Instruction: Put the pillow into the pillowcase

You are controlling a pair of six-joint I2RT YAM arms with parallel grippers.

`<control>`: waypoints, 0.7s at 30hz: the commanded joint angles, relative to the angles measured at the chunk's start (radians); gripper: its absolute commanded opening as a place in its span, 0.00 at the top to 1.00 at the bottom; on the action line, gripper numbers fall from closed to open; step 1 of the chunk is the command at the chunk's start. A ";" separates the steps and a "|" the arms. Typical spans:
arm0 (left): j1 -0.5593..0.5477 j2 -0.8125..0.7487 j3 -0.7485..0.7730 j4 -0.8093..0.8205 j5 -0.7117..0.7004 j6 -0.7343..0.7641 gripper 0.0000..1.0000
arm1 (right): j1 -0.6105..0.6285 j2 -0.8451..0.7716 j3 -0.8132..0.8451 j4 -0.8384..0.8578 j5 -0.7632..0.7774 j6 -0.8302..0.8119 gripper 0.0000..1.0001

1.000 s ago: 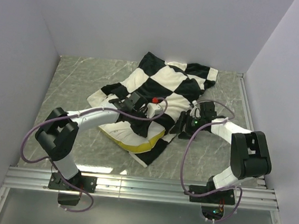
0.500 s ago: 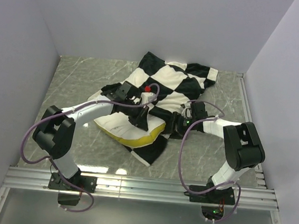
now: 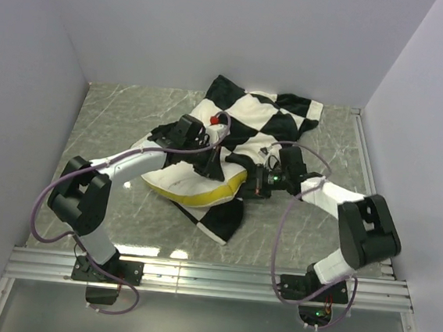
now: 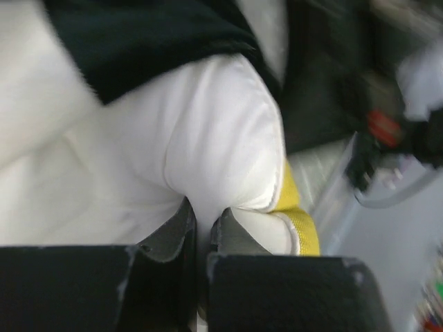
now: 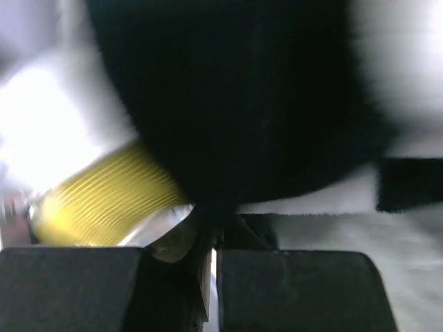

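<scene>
Plump cream-white, yellow-banded pillow (image 3: 192,187) lies centrally, its far part covered by the black-and-white checkerboard fabric pillowcase (image 3: 257,122). It is pinched by the left gripper (image 4: 202,220). Black pillowcase cloth is clamped by the right gripper (image 5: 211,225).

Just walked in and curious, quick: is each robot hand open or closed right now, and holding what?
Left hand: closed, pinching a fold of the pillow.
Right hand: closed on a black patch of the pillowcase.
</scene>
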 commanded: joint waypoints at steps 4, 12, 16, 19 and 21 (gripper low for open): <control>0.028 0.051 0.127 0.227 -0.526 -0.076 1.00 | 0.068 -0.301 0.125 -0.325 -0.348 -0.220 1.00; 0.040 0.183 0.124 0.207 -0.743 -0.096 1.00 | 0.125 -0.426 0.041 -0.347 -0.523 -0.202 1.00; 0.038 0.130 -0.043 0.189 -0.602 0.048 1.00 | 0.166 -0.413 0.039 -0.185 -0.430 -0.093 1.00; 0.031 0.064 -0.124 0.063 -0.447 0.265 1.00 | 0.130 -0.344 0.190 -0.412 -0.403 -0.223 0.61; 0.037 0.016 -0.166 0.002 -0.415 0.451 1.00 | 0.077 -0.287 0.308 -0.624 -0.374 -0.482 0.54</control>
